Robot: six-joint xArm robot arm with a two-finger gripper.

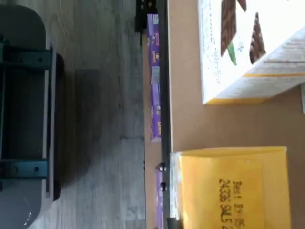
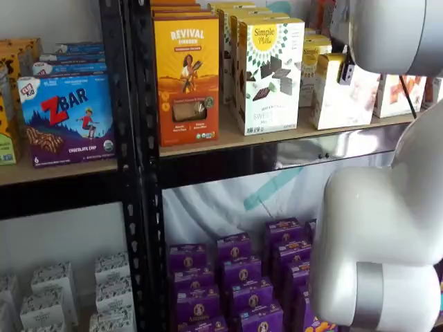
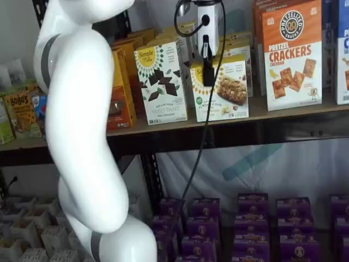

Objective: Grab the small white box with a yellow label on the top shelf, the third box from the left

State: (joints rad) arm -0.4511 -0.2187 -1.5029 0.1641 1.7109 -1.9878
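Hanging from the top edge of a shelf view, the gripper (image 3: 208, 71) shows a white body and black fingers seen side-on directly in front of the small white box (image 3: 229, 87); no gap between the jaws can be made out, so whether they are apart or together I cannot tell. A black cable (image 3: 203, 136) runs down beside it. The small white box stands upright on the top shelf (image 3: 272, 117) at centre frame, between the taller white carton with dark chocolate pieces (image 3: 161, 82) on its left and the orange pretzel crackers box (image 3: 292, 54) on its right — close to both, contact not resolvable. In the other shelf view the box (image 2: 339, 90) sits at upper right on the shelf (image 2: 228, 142), partly behind the white arm (image 2: 387, 228), with the chocolate-piece carton (image 2: 270, 76) and the Revival carton (image 2: 187, 79) further left. Purple boxes (image 2: 235, 277) fill the lower level. Wrist view — a yellow-topped box (image 1: 233, 188) and a white carton (image 1: 252, 47) on tan board.
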